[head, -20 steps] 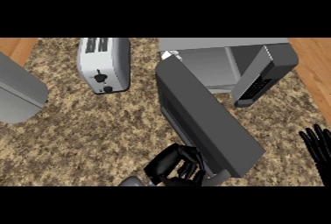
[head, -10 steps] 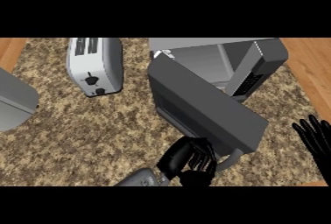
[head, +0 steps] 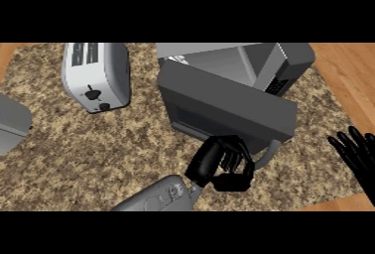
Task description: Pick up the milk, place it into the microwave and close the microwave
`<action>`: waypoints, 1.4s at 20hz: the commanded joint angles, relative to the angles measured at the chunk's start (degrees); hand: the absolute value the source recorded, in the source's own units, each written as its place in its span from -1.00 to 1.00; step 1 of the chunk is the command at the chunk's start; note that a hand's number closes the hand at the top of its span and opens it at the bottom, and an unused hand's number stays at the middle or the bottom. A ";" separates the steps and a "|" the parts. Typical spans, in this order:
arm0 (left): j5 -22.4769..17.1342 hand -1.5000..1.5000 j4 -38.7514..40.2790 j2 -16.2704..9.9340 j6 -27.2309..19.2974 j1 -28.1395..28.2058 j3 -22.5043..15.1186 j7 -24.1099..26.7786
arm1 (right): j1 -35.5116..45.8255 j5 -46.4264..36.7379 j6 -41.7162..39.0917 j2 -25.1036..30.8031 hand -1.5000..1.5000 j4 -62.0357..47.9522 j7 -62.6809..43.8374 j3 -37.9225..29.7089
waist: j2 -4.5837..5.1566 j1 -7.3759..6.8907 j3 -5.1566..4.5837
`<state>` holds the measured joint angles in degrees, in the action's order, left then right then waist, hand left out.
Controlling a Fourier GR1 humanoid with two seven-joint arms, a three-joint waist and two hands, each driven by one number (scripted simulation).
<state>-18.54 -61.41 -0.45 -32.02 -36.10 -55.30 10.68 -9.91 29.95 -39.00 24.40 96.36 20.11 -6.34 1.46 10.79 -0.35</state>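
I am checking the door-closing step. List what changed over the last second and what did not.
The microwave door has swung further toward the microwave, though a gap remains. The left hand has moved up against the door's lower edge, its fingers on it. The view has shifted a little, so the toaster shows more to the left. The right hand stays open at the right edge.

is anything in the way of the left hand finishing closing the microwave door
Nothing visible blocks it. The left hand is at the lower edge of the microwave door, which stands partly open in front of the microwave. No object shows in the gap between door and cavity, though the door hides much of it. The milk isn't visible.
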 commanded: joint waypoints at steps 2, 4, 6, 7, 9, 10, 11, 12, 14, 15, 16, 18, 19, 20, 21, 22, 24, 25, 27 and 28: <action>-4.09 1.00 3.17 0.43 -4.86 -5.90 1.73 1.34 | 0.55 3.63 -0.03 1.40 -1.00 3.40 -3.11 0.37 | 0.41 1.46 -0.08; -5.41 1.00 4.69 0.43 -5.75 -9.68 2.98 0.75 | 0.52 3.84 0.59 1.08 -1.00 2.86 -3.33 0.28 | 0.75 2.15 0.06; -7.00 1.00 7.36 0.44 -6.31 -9.84 3.83 2.61 | -0.87 4.33 0.61 1.51 -1.00 5.00 -3.70 0.05 | 0.80 2.86 0.02; -8.13 1.00 6.67 0.44 -7.42 -11.28 4.23 2.30 | -0.80 5.88 0.29 2.24 -1.00 4.83 -4.65 -0.12 | 0.72 2.74 0.03; -9.17 1.00 9.11 0.44 -7.24 -13.07 5.02 3.14 | 0.13 6.22 0.93 1.48 -1.00 5.57 -5.19 0.95 | 1.32 3.04 0.04; -10.14 1.00 9.58 0.45 -7.47 -13.90 5.59 3.86 | -0.04 6.11 1.71 1.68 -1.00 5.87 -5.60 0.51 | 1.20 2.83 0.04; -11.36 1.00 10.62 0.45 -6.93 -14.63 6.30 3.60 | -0.61 6.13 0.46 3.24 -1.00 5.83 -5.59 -0.40 | 1.33 3.51 0.09; -12.26 1.00 11.59 0.45 -6.33 -15.16 6.68 4.05 | 0.82 7.01 2.07 2.75 -1.00 6.52 -6.29 -0.39 | 1.50 2.73 0.03; -14.13 1.00 12.71 0.45 -5.91 -17.19 8.30 4.21 | 0.01 7.13 1.29 3.05 -1.00 6.35 -6.39 -0.18 | 1.93 3.95 0.08; -14.54 1.00 13.53 0.45 -6.46 -17.34 7.98 4.76 | -0.06 7.93 1.81 3.29 -1.00 7.35 -7.18 -0.17 | 1.73 3.95 0.04; -15.77 1.00 14.12 0.45 -6.05 -18.08 8.55 4.57 | 0.34 8.20 1.79 3.57 -1.00 7.23 -7.63 -0.02 | 1.90 3.75 0.07; -16.92 1.00 16.08 0.45 -5.35 -18.85 10.02 6.31 | 0.82 9.46 2.63 4.22 -1.00 6.67 -8.22 -1.27 | 2.26 3.55 0.04; -18.21 1.00 16.85 0.45 -4.73 -17.34 9.96 7.20 | 0.87 8.78 1.98 4.32 -1.00 7.64 -7.63 -1.18 | 2.38 3.97 0.05; -18.33 1.00 17.23 0.45 -5.21 -19.43 10.20 7.29 | 1.08 9.77 2.12 4.28 -1.00 6.86 -7.93 -1.29 | 2.37 4.02 0.14; -19.34 1.00 17.68 0.45 -4.50 -20.73 11.21 6.93 | 0.84 9.76 2.61 3.97 -1.00 7.25 -8.06 -1.17 | 2.36 4.25 0.13; -19.57 1.00 18.25 0.45 -4.36 -20.11 11.19 8.36 | 0.29 9.80 1.89 4.50 -1.00 7.67 -8.44 -0.85 | 2.41 4.26 0.10; -21.02 1.00 18.48 0.45 -3.78 -19.12 10.93 9.50 | 0.48 10.83 2.41 4.78 -1.00 8.00 -8.70 -1.55 | 2.51 4.41 0.08; -21.72 1.00 18.33 0.45 -4.17 -20.08 11.15 9.15 | 0.95 10.71 2.70 5.38 -1.00 8.14 -9.40 -1.56 | 2.61 4.65 0.06; -22.82 1.00 18.47 0.45 -3.40 -19.80 11.23 10.53 | 1.15 11.84 2.16 6.46 -1.00 8.56 -9.52 -2.54 | 2.56 4.81 0.06; -24.30 1.00 18.47 0.45 -2.38 -18.97 11.66 10.60 | 2.09 11.85 3.34 5.40 -1.00 8.75 -9.23 -2.34 | 2.90 4.31 0.03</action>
<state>-40.10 -47.24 0.04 -35.64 -52.55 -47.42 19.81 -8.77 40.74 -36.45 29.57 104.46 11.27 -8.14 3.57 15.06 -0.23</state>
